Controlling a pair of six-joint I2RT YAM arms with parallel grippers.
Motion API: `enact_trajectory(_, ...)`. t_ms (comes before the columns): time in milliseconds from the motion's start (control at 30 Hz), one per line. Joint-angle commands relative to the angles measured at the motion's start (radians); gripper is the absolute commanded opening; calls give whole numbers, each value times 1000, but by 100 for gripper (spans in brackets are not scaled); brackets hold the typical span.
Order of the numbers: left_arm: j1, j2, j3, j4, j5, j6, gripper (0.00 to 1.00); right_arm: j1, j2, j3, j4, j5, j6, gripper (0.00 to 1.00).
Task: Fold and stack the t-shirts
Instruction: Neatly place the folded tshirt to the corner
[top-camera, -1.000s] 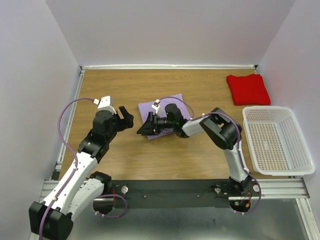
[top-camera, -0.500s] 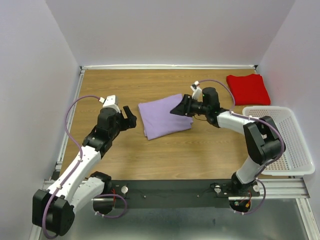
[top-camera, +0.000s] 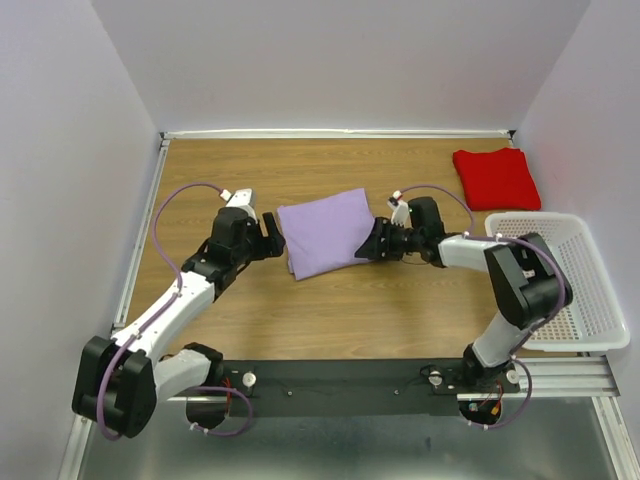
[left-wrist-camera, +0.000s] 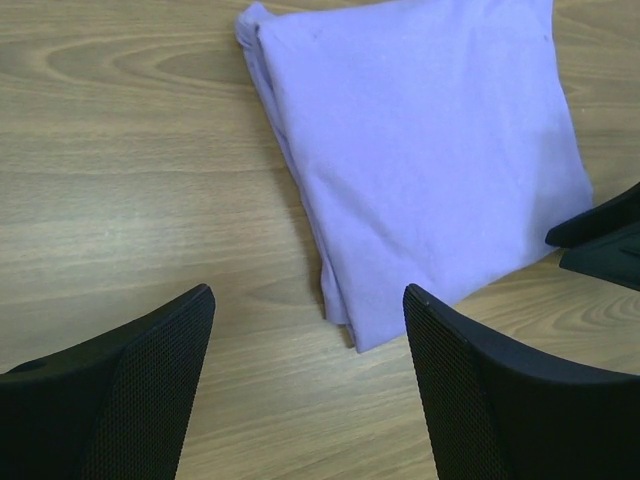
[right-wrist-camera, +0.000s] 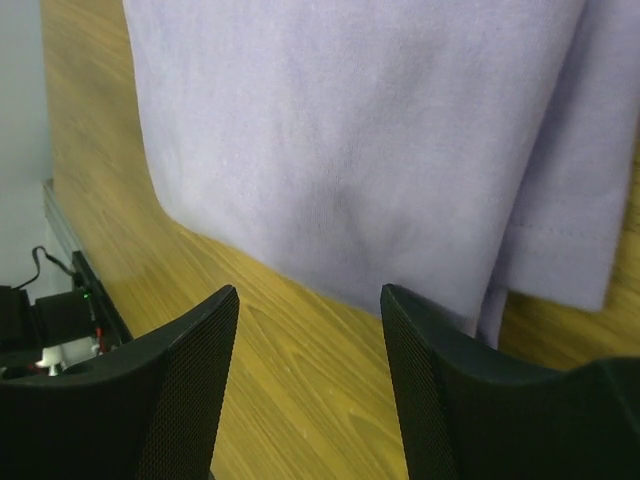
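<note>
both t-shirts look folded but not yet stacked: the lavender t-shirt (top-camera: 325, 232) lies mid-way across the tabletop (top-camera: 230, 170) between the left gripper (top-camera: 272, 234) and the right gripper (top-camera: 373, 247), each spread wide and holding nothing, while the red t-shirt (top-camera: 496, 178) sits well apart at the far right corner.

Lavender tee (top-camera: 325, 232) folded mid-table, red tee (top-camera: 496, 178) folded far-right corner

A: Shirts, qty?
B: 2 total: 1 lavender t-shirt (top-camera: 325, 232), 1 red t-shirt (top-camera: 496, 178).
A: Containers?
B: 1 white basket (top-camera: 550, 285).
A: No. of arms?
B: 2, w/ 1 gripper ea.: left gripper (top-camera: 270, 233), right gripper (top-camera: 372, 246).
A: Surfaces?
B: 1 wood table (top-camera: 230, 170). Cams: 3 views.
</note>
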Motion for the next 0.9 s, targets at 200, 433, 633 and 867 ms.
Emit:
enact_trajectory(200, -160, 156, 146, 52, -19, 42, 80, 3, -265, 157, -498, 499, -99, 71)
enact_trajectory(433, -390, 413, 394, 18, -125, 120, 77, -3, -384, 210, -785, 934, -52, 88)
enact_trajectory(633, -583, 688, 664, -77, -240, 211, 75, -38, -456, 206, -886, 999, -58, 100)
enact_trajectory(867, -646, 886, 849, -134, -276, 253, 54, -104, -491, 204, -949, 1016, -37, 100)
